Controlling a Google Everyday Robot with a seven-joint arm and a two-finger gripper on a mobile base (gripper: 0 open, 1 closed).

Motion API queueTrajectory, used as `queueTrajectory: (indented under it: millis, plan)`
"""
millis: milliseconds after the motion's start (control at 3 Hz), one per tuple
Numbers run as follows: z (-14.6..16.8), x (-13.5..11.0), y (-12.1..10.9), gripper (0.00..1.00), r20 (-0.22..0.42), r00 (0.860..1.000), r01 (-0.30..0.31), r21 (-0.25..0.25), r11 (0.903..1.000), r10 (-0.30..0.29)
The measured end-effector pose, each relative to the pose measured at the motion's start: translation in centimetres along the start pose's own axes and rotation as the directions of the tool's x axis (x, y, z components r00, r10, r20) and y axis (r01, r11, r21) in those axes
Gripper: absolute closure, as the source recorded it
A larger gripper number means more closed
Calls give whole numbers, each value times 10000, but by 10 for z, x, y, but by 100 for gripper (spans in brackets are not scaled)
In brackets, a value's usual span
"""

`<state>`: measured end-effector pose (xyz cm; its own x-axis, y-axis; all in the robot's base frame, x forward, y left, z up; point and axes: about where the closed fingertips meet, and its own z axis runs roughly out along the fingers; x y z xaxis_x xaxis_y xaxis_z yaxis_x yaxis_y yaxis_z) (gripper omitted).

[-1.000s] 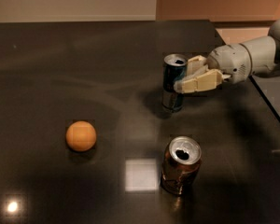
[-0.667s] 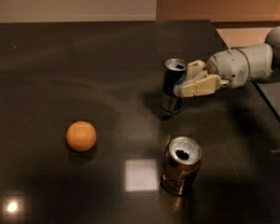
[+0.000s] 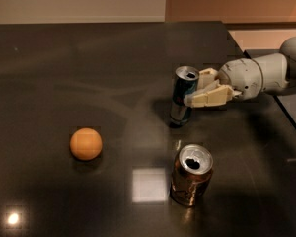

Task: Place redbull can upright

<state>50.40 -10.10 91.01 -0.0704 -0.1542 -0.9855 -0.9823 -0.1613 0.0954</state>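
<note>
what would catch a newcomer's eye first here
The redbull can stands right of centre on the dark table, with the gripper close against its right side, reaching in from the right edge. An orange ball sits alone at the left, and a wider copper-brown can stands nearer the camera.

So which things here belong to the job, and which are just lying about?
Job: redbull can, slightly tilted; gripper, beside its upper half.
Lying about: orange round object; copper-brown can, upright; both on the dark table.
</note>
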Motion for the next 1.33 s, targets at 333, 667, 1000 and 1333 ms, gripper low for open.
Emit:
queueTrajectory:
  millis: [333,667,1000,1333]
  plan:
    - [1,6,0,60,-291,9996,58,52,10000,-56]
    - [1,11,-1,36,-473,9988,91,105,9999,-86]
    - [1,17,-3,6,-521,9986,67,120,9999,-61]
    - [2,16,-5,0,-524,9986,78,162,9998,-70]
